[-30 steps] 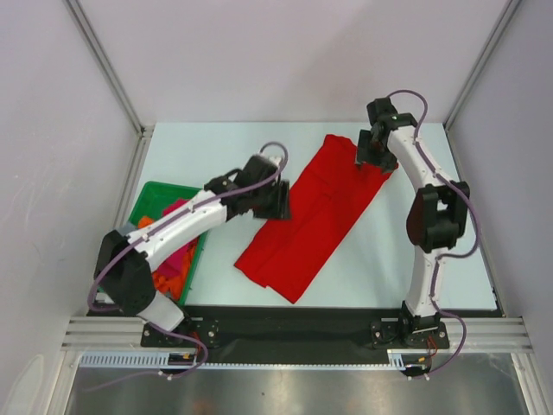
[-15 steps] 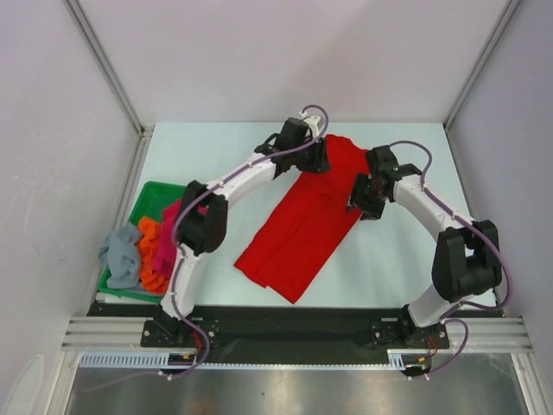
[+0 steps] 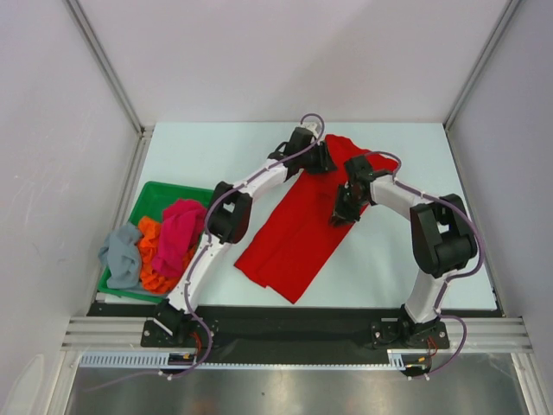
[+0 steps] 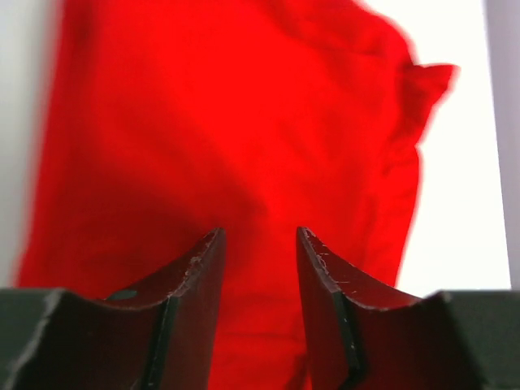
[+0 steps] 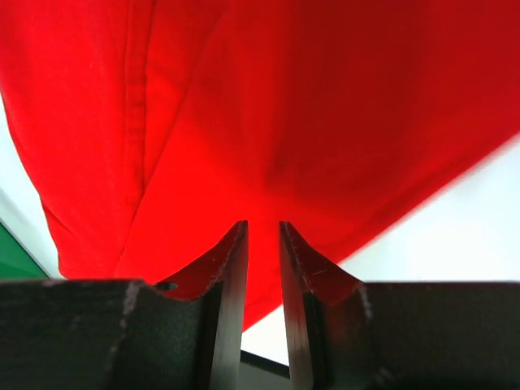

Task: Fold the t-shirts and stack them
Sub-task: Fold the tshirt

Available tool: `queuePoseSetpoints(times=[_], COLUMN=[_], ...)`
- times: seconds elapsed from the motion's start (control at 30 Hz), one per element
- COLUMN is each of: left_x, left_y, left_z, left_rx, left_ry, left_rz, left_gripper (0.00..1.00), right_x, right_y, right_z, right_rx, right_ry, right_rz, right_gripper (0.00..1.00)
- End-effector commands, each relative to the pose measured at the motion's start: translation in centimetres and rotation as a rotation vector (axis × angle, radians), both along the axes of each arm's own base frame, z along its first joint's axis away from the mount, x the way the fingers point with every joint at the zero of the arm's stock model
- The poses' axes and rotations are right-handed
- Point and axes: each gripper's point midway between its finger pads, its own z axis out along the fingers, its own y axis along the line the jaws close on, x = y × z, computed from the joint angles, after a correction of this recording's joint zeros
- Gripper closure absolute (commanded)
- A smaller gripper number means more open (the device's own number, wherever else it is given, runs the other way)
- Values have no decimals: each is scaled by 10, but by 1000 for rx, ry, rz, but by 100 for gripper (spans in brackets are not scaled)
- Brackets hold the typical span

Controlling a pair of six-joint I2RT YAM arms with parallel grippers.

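You're mid-fold on the bright red cloth t-shirt [image 3: 294,233]: right end effector [image 5: 264,226] pinches its cloth, left end effector [image 4: 258,236] hovers released, so clamp left before lifting together.

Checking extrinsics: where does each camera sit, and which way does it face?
Top external: above, behind the bases, looking down at the table; both arms, left gripper, right gripper show.
Left wrist: on the left arm, facing down onto the red t-shirt; own fingers show.
Right wrist: on the right arm, facing the shirt's edge; own fingers show.
Shared: the red t-shirt.
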Motion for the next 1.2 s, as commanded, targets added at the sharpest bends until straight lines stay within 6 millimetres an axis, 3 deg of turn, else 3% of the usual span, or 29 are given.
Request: queuePoseSetpoints(times=[0.0,0.13,0.17,0.27,0.3,0.37,0.4,0.47,0.5,0.53,0.63,0.83,0.9,0.93,1.07,1.13,1.17], left_x=[11,9,-1,-5,-4,-9,-8,-18,-16,-24,-33,-37,-32,-23,2,16,17], left_y=[15,48,60,86,93,112,118,145,152,166,186,196,193,187,166,154,150], left_z=[14,-21,-40,-56,-49,-59,-48,-64,-46,-60,-53,-42,-40,-30,-24,-15,-14], left_rx=[-35,50,104,179,188,212,192,227,218,239,264,315,311,295,216,165,147], left_ry=[66,208,285,356,350,394,397,454,424,443,419,354,323,290,222,184,183], left_rz=[93,207,227,291,302,341,354,394,402,420,425,373,345,332,283,268,255], left_gripper=[54,53,53,55,54,54,54,54,54,54,53,52,52,51,50,50,50], right_x=[2,-6,-9,-8,-7,-7,-1,0,8,8,21,38,45,46,42,31,24], right_y=[18,8,6,-9,-11,-18,-20,-26,-29,-32,-43,-75,-77,-76,-47,-35,-21], right_z=[0,-21,-25,-37,-40,-42,-42,-40,-39,-39,-38,-52,-47,-43,-3,11,28], right_rx=[46,-9,-25,-80,-82,-102,-117,-135,-144,-152,-168,-250,-252,-259,-288,-294,-275], right_ry=[-28,17,27,49,56,75,70,79,71,83,76,100,89,76,-25,-29,-65], right_rz=[76,69,72,56,56,67,67,85,85,86,92,115,122,131,205,226,243], right_gripper=[73,72,72,72,71,71,71,70,70,70,69,67,67,67,61,52,50])
